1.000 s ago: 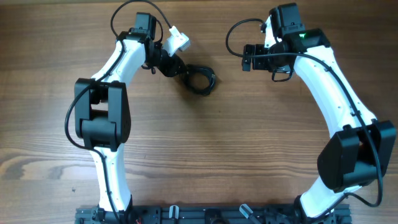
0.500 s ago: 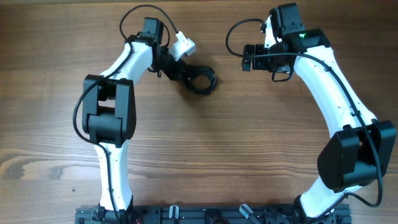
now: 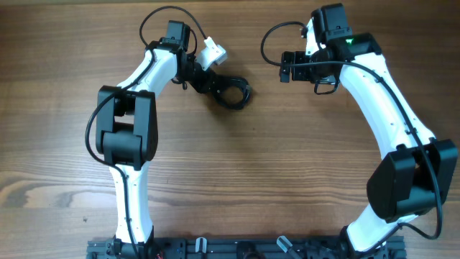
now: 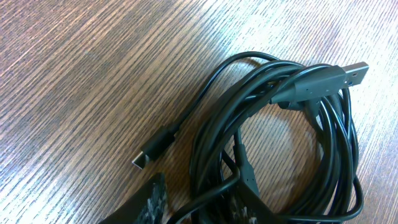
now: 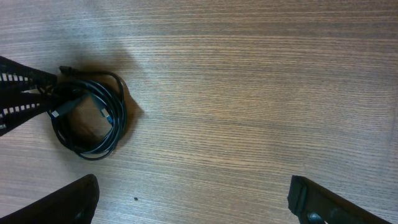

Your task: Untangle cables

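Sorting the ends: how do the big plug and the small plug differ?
The big plug has a long dark body and wide metal tip; the small plug is short and slim. The big plug lies across the cables; the small plug lies on the table beside them. Both are unplugged.

A brown wooden table (image 3: 237,165) with streaky grain, carrying a tiny dark speck (image 3: 84,220) toward one corner

The brown wooden table (image 3: 237,180) shows fine grain; in the left wrist view, pale light glares at 1 o'clock.
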Controlling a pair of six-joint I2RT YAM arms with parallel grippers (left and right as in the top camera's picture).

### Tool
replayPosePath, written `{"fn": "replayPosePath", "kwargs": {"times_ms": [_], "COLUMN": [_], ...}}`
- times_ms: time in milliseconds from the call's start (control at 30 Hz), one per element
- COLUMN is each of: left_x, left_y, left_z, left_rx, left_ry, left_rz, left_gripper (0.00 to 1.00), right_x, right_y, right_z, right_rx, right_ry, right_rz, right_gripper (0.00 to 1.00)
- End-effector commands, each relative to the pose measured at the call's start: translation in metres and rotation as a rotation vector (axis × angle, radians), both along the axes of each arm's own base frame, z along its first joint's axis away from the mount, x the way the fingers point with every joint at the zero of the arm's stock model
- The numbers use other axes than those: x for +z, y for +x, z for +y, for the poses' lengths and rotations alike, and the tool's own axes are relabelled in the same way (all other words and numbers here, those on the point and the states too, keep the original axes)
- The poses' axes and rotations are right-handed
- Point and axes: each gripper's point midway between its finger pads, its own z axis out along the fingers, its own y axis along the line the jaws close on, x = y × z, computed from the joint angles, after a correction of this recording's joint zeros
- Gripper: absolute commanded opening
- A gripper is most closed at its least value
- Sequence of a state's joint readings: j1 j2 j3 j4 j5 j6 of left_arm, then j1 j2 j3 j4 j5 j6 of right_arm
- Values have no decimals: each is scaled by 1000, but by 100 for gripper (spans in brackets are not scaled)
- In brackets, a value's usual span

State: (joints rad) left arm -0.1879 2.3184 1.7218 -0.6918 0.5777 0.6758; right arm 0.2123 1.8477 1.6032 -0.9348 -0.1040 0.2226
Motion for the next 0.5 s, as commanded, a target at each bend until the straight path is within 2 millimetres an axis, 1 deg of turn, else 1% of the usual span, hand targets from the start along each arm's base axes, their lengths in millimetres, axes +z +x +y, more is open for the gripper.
{"fn": "replayPosePath", "kwargs": {"times_ms": [0, 167, 467], "left_x": [22, 30, 32], "left_y": [6, 5, 5], "left_z": [-1, 0, 3], "left_rx": [3, 4, 11], "left_ry": [-10, -8, 14], "left_rz": [-44, -52, -56], "left_gripper": [34, 34, 34], "right_x": [-14, -14, -14], "right_y": [-2, -2, -1], "right_z": [0, 1, 1], "right_rx": [12, 14, 14], "right_ry": [0, 4, 4], "right_rz": [35, 36, 35], "right_gripper": [100, 100, 100]}}
